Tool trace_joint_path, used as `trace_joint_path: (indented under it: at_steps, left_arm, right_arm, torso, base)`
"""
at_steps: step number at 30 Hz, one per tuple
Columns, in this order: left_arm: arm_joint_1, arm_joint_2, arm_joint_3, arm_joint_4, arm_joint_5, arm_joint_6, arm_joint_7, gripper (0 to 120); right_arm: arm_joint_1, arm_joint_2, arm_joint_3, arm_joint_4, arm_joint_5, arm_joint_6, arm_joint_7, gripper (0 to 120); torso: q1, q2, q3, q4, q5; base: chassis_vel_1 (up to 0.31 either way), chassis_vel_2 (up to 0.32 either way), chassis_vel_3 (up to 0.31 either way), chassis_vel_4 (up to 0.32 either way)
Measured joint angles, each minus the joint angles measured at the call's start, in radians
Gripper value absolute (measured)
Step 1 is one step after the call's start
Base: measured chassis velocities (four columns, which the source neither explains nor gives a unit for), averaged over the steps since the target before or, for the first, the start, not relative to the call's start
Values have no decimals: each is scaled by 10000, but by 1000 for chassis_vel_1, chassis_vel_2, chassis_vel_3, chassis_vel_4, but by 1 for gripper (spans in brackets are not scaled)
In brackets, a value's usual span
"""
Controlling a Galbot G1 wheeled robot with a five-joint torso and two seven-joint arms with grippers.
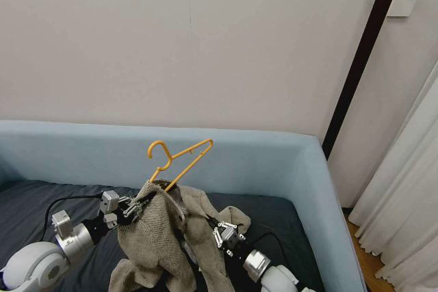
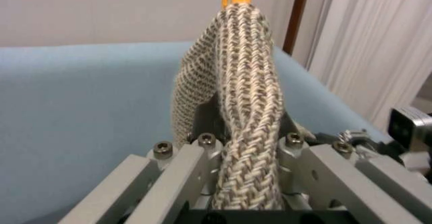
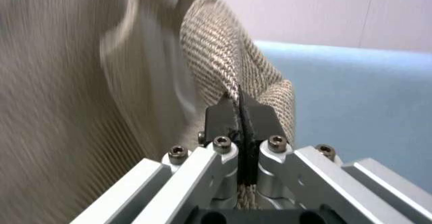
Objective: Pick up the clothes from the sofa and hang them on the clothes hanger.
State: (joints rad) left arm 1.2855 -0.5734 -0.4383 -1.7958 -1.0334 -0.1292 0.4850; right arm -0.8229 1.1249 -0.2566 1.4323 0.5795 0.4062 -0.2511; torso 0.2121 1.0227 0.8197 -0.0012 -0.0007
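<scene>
Dark seat cushion [image 1: 27, 203] of the pale blue sofa [image 1: 82, 152] lies at the near edge of the head view, and both arms reach over it from below. The left gripper [image 1: 145, 200] has its fingers clenched on a thick fold of the beige knit sweater [image 1: 154, 237], which runs up between the pads in the left wrist view. Just beside it, the right gripper [image 1: 211, 223] pinches a thinner edge of the same sweater, its 2 fingers pressed tight together on the fabric. The sweater hangs between the 2 grippers, lifted, with its lower end trailing toward the cushion. An orange hanger [image 1: 179, 158] pokes out of its top: the hook and 1 arm rise above the knit, the rest is hidden. Behind stand the sofa back, then a white wall [image 1: 205, 46], a dark door frame [image 1: 359, 59] and a pale curtain [image 1: 410, 203].
</scene>
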Motion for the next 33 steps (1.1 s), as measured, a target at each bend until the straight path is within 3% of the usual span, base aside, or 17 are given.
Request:
trace_joint_path:
  at_steps: [3,4,8,16,21,24,27,30,33]
  left_arm:
    - [-115,-44,96,152,-273,-344,625,8]
    - [-115,-44,96,152,-273,-344,625,8]
    - [-196,11,117,315,-335,-554,1306,8]
    - [-149,84,-1,502,-29,-765,1747,8]
    - [-113,22,-9,575,209,-837,1789,8]
    - [-40,-154,171,513,435,-838,1777,8]
    - [-15,-534,479,507,806,-839,1721,8]
    - [12,-1308,952,642,1385,-839,1559,8]
    - [23,-1563,1026,710,1586,-846,1432,8]
  right_arm:
    - [82,-158,387,280,2744,-701,-1403,0]
    - [82,-158,387,280,2744,-701,-1403,0]
    - [215,-209,990,384,5059,-1559,-2461,0]
    - [450,-192,1755,286,5832,-2362,-3029,0]
    - [742,-124,2100,-151,4124,-2505,-2634,0]
    - [1202,-88,2037,-929,1909,-2672,-2558,0]
    - [1631,-13,1693,-1613,1141,-2655,-2899,0]
    - [2271,206,1348,-2840,197,-2594,-4099,0]
    - [2576,367,1227,-3567,-247,-2512,-4658,0]
  torso:
    - [0,0,0,0,-1]
    - [0,0,0,0,-1]
    - [0,0,0,-1,0]
    - [0,0,0,0,-2]
    - [0,0,-1,0,-2]
    - [0,0,0,-2,2]
    - [0,0,0,0,1]
    - [0,0,0,2,-6]
    - [0,0,0,-1,-3]
  base:
    - [0,0,0,0]
    - [0,0,0,0]
    - [0,0,0,0]
    - [0,0,0,0]
    - [0,0,0,0]
    - [0,0,0,0]
    - [0,0,0,0]
    - [0,0,0,0]
    - [0,0,0,0]
